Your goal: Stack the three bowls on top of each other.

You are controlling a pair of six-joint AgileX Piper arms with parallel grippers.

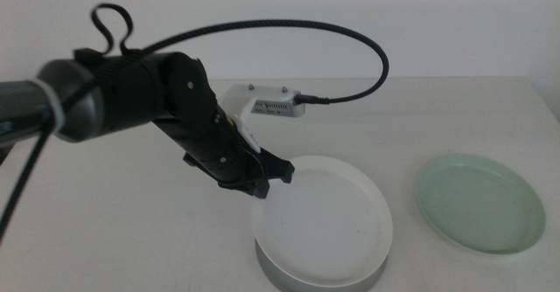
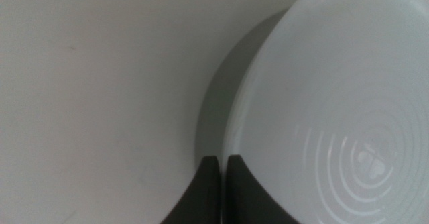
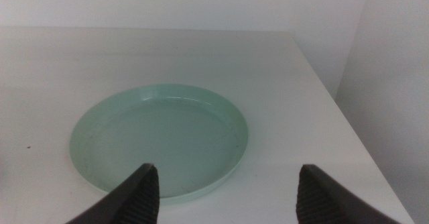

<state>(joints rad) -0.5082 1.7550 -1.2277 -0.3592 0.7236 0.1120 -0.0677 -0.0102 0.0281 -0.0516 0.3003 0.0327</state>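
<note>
My left gripper (image 1: 264,180) is shut on the left rim of the white bowl (image 1: 328,218). The bowl is tilted, with its gripped side a little raised, and it lies over the grey bowl (image 1: 284,277), of which only a strip shows beneath it. In the left wrist view the jaws (image 2: 221,162) pinch the white bowl's (image 2: 335,110) rim, and the grey bowl (image 2: 221,96) shows as a crescent beside it. The mint green bowl (image 1: 481,203) sits alone on the table to the right. My right gripper (image 3: 231,194) is open just before the mint bowl (image 3: 161,137). It is out of the middle view.
The left arm's black cable (image 1: 350,38) arcs above the table's middle. The white table (image 3: 281,70) ends close beyond the mint bowl on the right, where its edge (image 3: 335,110) drops off.
</note>
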